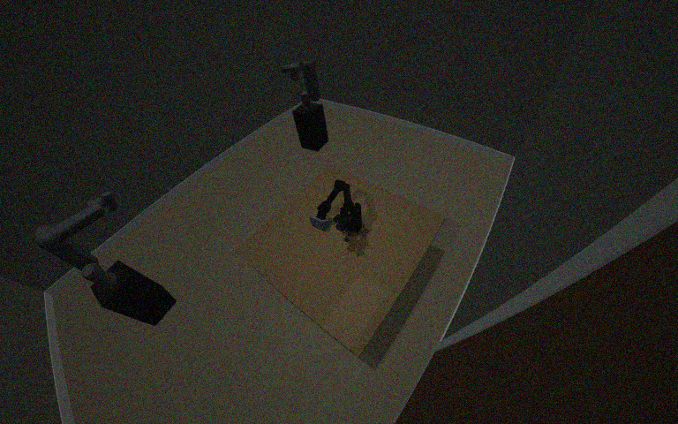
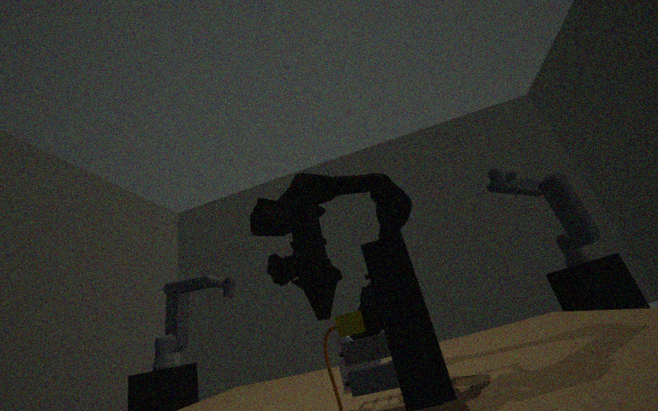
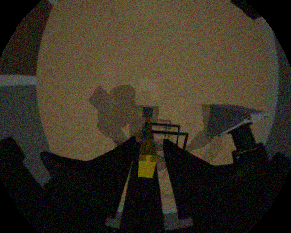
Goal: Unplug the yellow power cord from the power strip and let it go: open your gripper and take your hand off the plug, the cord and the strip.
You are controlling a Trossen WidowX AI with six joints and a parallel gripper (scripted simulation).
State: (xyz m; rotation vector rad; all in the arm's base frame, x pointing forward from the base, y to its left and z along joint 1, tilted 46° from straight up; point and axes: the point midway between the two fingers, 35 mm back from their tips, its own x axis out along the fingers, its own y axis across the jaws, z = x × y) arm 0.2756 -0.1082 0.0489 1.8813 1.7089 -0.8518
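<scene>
The picture is very dark. The yellow plug [image 2: 349, 324] [image 3: 146, 167] shows between the fingers in the wrist view, farther out along their line. In the exterior view it is just right of the fingertips, with a small gap showing. Its orange-yellow cord [image 2: 327, 351] [image 3: 148, 138] hangs down in a curve. A black shape [image 3: 143, 204] runs from the plug between my fingers; I cannot tell if it is the power strip, nor how far the plug is seated. My gripper [image 2: 325, 318] [image 3: 149, 141] is partly open, empty, and points down beside the plug.
Thin black frames [image 3: 178, 132] stand beside the cord. A tall dark upright [image 2: 416, 325] and grey blocks [image 2: 368, 351] are close by in the exterior view. A grey plate [image 1: 320, 223] [image 3: 228, 118] lies near the arm. Two other arms stand on black pedestals [image 1: 132, 294] [image 1: 311, 128].
</scene>
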